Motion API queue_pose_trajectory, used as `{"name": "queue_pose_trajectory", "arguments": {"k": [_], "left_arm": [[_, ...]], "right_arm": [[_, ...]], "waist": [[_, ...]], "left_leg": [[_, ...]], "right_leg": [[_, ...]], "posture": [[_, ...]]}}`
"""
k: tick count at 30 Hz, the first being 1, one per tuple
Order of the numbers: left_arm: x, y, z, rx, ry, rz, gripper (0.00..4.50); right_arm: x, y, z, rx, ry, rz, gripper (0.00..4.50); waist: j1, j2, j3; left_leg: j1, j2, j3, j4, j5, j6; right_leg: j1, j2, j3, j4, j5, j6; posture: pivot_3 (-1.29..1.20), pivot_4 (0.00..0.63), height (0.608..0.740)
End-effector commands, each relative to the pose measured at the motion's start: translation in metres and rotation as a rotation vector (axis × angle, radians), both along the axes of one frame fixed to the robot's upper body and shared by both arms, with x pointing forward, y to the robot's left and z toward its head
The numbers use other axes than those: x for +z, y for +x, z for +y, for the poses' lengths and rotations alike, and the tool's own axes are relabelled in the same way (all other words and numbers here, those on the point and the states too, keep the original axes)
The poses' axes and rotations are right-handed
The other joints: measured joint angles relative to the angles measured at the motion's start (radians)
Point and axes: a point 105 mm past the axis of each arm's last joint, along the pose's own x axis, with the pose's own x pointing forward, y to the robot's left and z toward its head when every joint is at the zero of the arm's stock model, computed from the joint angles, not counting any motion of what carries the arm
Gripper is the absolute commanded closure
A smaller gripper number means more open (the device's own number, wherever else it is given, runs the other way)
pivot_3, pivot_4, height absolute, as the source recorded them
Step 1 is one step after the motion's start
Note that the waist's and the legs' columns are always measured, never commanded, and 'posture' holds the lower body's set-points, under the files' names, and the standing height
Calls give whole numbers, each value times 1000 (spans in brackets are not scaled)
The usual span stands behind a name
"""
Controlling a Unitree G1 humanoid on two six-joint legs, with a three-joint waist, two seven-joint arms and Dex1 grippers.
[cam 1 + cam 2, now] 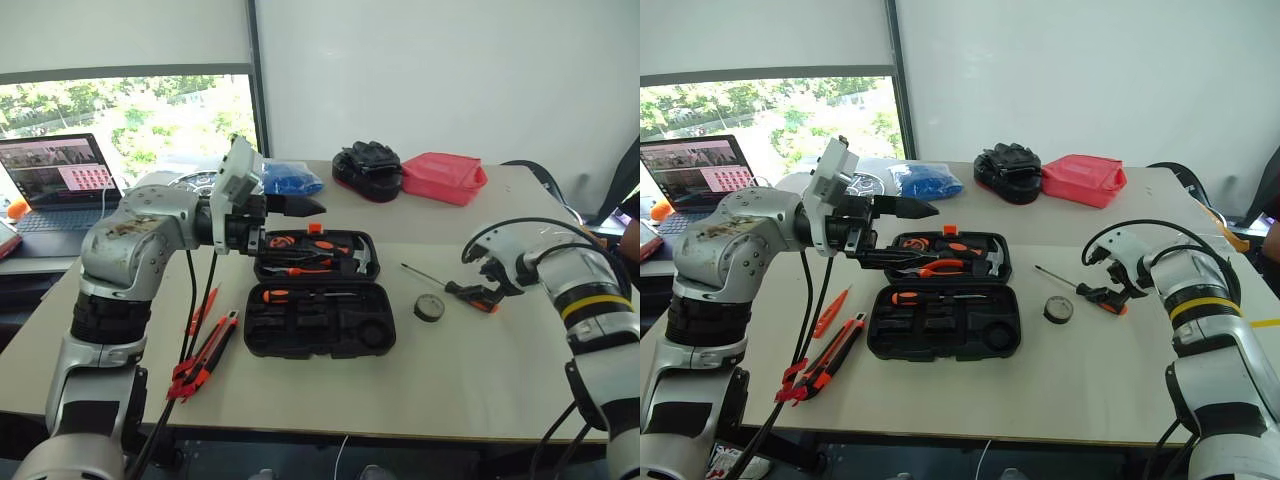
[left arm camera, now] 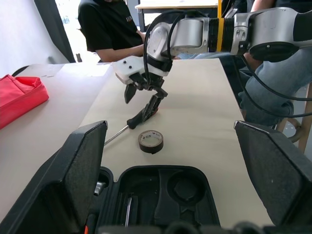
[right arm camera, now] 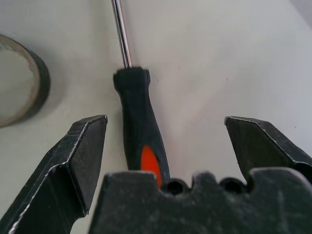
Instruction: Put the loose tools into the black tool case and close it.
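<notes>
Partly hidden screwdriver (image 3: 139, 122), right gripper (image 3: 165, 141) spread

head stereo overlooking table (image 1: 450, 390); wrists close

my count rn: 1 open tool case (image 1: 320, 320) | 1 loose screwdriver (image 1: 470, 292) | 1 tape roll (image 1: 429, 308) | 1 utility knife (image 1: 208, 355) | 1 slim orange tool (image 1: 830, 312) | 1 laptop (image 1: 55, 180) | 1 red container (image 1: 443, 177)

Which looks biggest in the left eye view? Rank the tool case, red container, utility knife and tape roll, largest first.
1. black tool case
2. red container, though it lies farther back, so it looks smaller than it is
3. utility knife
4. tape roll
</notes>
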Motion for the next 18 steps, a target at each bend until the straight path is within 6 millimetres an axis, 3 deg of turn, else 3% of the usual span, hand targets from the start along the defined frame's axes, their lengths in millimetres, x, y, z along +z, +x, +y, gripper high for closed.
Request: {"name": "queue_pose_trajectory", "arguments": {"k": [1,3,11,14,16,18], "left_arm": [[10,-6,3,2,-3,-61,1],[10,-5,3,5,0,-62,0],[3,-2,8,12,14,-46,0],[5,-4,14,11,13,-37,0],[4,-6,22,23,20,-24,0],[-2,-7,37,59,43,-1,0]], "right_arm": [[5,2,-4,10,-7,-11,250],[5,3,-3,10,2,-19,646],[12,-1,-6,12,70,-17,3325],[31,-3,-9,6,126,-46,3487],[49,-2,-1,33,187,-91,3488],[73,-2,24,136,274,-128,3488]], "waist": [[-5,0,0],[-7,0,0],[-9,0,0],[-8,2,1],[-8,4,3],[-11,5,3]], "left_leg": [[0,0,0,0,0,0],[1,0,-1,0,0,0],[4,0,-2,0,0,0],[3,0,-3,0,0,0],[2,0,-5,0,0,0],[3,0,-6,-1,0,0]], "right_leg": [[0,0,0,0,0,0],[1,0,0,1,0,0],[2,0,1,1,0,0],[2,0,1,1,0,0],[1,0,1,1,0,0],[1,0,1,1,0,0]], "posture": [[0,150,740],[0,150,740],[0,150,740],[0,150,740],[0,150,740],[0,150,740]]}}
